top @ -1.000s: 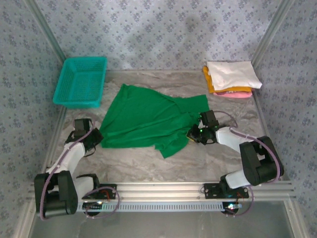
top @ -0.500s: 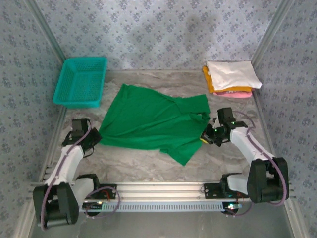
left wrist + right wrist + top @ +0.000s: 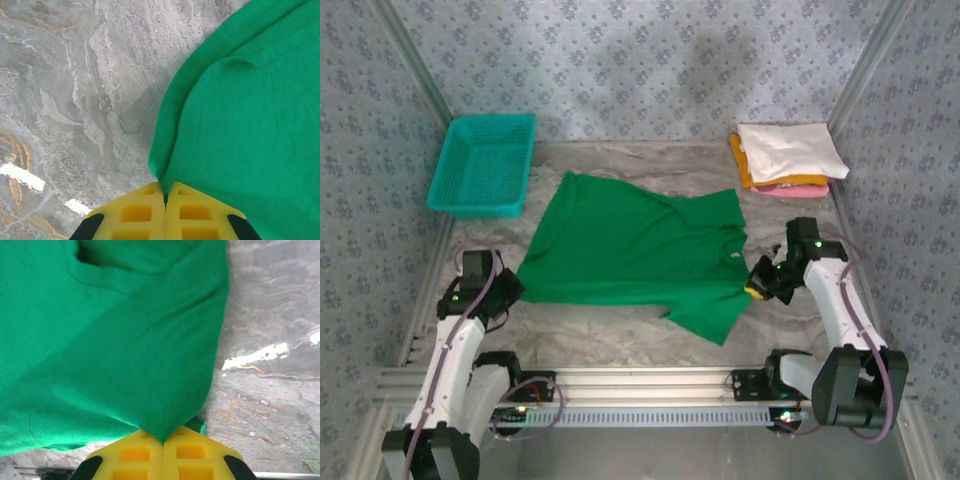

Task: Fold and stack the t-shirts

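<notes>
The bright green t-shirt (image 3: pixel 630 245) lies stretched across the middle of the table. My left gripper (image 3: pixel 508 286) is shut on its near left corner; in the left wrist view the yellow fingers (image 3: pixel 135 212) pinch the hem of the green t-shirt (image 3: pixel 240 125). My right gripper (image 3: pixel 756 280) is shut on the shirt's right edge; in the right wrist view the cloth (image 3: pixel 110 340) runs into the closed fingertips (image 3: pixel 187 452). A sleeve hangs toward the near edge at the right. The other t-shirts, white (image 3: pixel 790 148) over orange-yellow (image 3: pixel 744 160) and pink (image 3: pixel 792 189), sit folded and stacked at the back right.
A teal mesh basket (image 3: pixel 484 165) stands at the back left. Aluminium rails (image 3: pixel 650 382) border the near edge, and patterned walls close in the sides and back. Bare marbled tabletop (image 3: pixel 600 330) lies between the shirt and the rail.
My right gripper has pulled the shirt's right edge rightward and nearer, and the left gripper has drawn back a little toward the near left. The green shirt is spread wider and flatter.
</notes>
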Robot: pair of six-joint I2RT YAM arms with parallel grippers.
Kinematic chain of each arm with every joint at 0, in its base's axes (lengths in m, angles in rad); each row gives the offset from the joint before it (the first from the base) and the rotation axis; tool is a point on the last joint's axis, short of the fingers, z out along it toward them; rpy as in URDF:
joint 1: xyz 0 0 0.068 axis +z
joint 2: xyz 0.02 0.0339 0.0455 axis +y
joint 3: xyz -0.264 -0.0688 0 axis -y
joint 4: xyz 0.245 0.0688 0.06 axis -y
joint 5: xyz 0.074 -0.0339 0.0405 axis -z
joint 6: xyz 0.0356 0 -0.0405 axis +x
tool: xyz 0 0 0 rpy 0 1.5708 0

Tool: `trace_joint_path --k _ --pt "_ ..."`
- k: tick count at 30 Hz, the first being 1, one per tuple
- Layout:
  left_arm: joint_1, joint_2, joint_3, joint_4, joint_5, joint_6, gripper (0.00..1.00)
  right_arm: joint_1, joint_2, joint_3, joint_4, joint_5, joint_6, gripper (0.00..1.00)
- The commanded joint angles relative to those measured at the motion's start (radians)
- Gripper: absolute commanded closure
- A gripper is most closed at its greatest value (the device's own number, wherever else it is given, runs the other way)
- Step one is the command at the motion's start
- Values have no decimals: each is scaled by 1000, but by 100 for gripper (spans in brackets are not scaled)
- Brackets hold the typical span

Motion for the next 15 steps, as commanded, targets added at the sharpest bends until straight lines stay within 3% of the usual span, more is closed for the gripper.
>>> trace_joint_path --k 1,6,8,9,11,12,14,15 --pt "-2 -9 31 -64 -36 -36 100 -51 -9 64 -106 15 -52 100" --pt "-4 -38 40 -89 -29 -63 100 -84 -21 92 -185 34 -89 100" --pt "-8 -69 67 -120 -47 -89 77 -91 -43 90 -202 29 -87 92" --pt "-10 -97 78 -123 -51 -92 58 -96 -59 91 -207 28 -80 87" --pt "-10 -151 117 -155 -98 -113 16 -102 -80 109 -215 49 -65 63" --pt "-10 -176 144 -173 -116 -109 11 -108 -83 124 -218 56 -65 59" --pt "-13 -227 199 -183 -145 -83 15 -115 -79 161 -225 78 -66 55" --pt "-15 -250 220 -171 -158 -55 16 -114 -71 183 -229 87 -66 45"
